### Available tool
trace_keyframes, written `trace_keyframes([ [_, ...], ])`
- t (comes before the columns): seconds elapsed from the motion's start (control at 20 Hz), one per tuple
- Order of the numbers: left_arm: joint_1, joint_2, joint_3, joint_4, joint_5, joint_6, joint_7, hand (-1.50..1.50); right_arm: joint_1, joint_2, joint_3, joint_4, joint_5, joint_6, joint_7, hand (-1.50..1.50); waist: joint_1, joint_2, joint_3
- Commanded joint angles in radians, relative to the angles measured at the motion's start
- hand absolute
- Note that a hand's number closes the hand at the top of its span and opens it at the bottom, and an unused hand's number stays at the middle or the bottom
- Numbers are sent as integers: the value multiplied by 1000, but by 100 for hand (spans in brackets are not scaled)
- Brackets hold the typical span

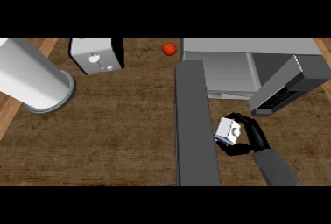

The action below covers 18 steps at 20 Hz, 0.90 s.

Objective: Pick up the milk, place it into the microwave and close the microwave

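Right hand [249, 135], black, on a grey forearm entering from the lower edge: fingers and thumb curled round a small white milk carton [227, 130]. Carton is clamped in the hand, tilted, over the brown wood-grain counter top [116, 131], just in front of the microwave opening and not inside it.

Grey box-shaped microwave [226, 70] sits at upper right of the counter. Its door is open: the long dark-grey door panel [194, 127] swings out toward the view's lower edge, lying to the left of the carton, approx. beside it. Whether carton and door touch cannot be told. A dark control panel w/ buttons [281, 98] shows on the microwave's right front, above and to the right of the hand.

Left hand: not visible in the head view.

Other items on counter:
- Small red round object [169, 49], near the top edge, just left of the microwave.
- Grey and black toaster-like appliance [97, 54] at upper left, well apart from the microwave.
- Large white cylinder w/ grey rim [35, 81] at far left, tilted in view.
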Motion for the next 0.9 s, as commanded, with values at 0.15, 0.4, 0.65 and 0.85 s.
trace_keyframes([
  [0.15, -24, -6, 10, 75, -3, -44, -26, -150, -18, -64, -73, 71, -48, 2, -122, 150, 7, 7, 3],
  [0.4, 48, -14, 18, -9, 31, -45, 4, -150, 6, -50, -72, 24, -63, 68, -191, 150, -8, -1, 2],
  [0.65, -4, -6, 68, 52, 44, -36, 1, -150, -62, 13, -27, -40, -62, 179, -131, 150, -23, -7, 0],
  [0.85, -55, -24, 32, 108, -13, -35, -10, -150, -62, 68, 8, -130, -46, 78, -65, 150, -31, -9, -1],
])
